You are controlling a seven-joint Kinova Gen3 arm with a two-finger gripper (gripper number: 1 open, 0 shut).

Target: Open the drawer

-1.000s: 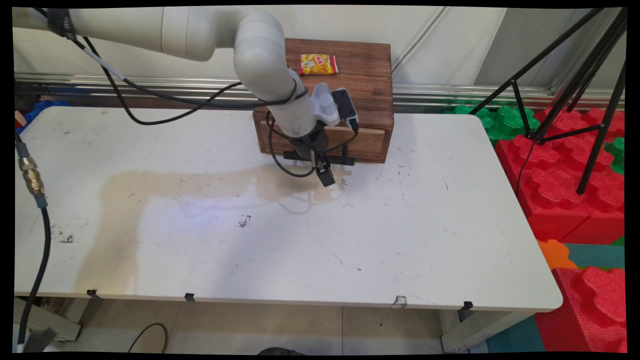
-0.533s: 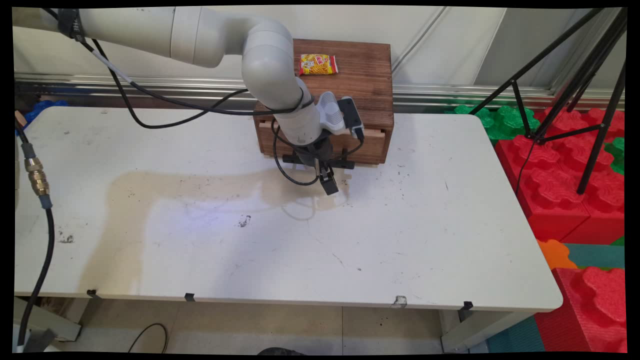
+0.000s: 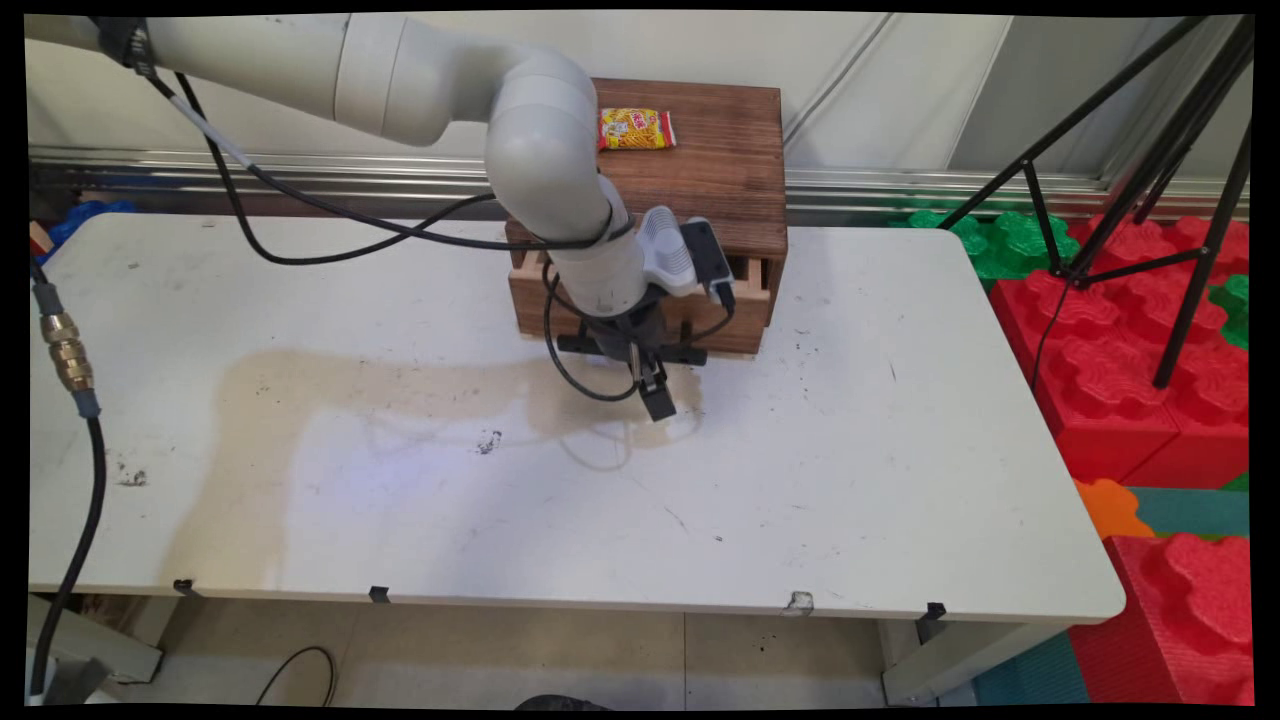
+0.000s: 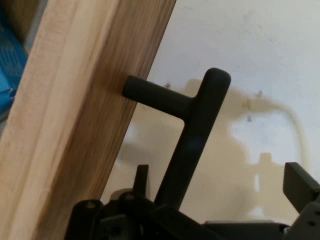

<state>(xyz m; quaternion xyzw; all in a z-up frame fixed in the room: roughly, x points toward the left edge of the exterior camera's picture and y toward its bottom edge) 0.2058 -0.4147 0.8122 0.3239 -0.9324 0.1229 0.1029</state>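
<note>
A dark wooden box [image 3: 720,170] stands at the table's far side with a drawer [image 3: 745,318] in its front, drawn out a little. My gripper [image 3: 655,398] is open around the drawer's black bar handle [image 3: 690,354], its fingers pointing down at the table. In the hand view the handle [image 4: 200,120] juts from the pale drawer front [image 4: 75,125] and runs down into my linkage. Something blue [image 4: 7,55] shows inside the drawer at the top left. A yellow and red snack packet [image 3: 637,129] lies on top of the box.
A brownish shadow [image 3: 380,380] crosses the white table [image 3: 850,480]. A black cable with a brass fitting [image 3: 65,350] hangs at the left. Black tripod legs [image 3: 1190,260] and red foam blocks [image 3: 1120,380] stand right of the table.
My gripper has moved toward the table's near side with the handle between its open fingers, and the drawer has slid out of the box, opening a gap at its top.
</note>
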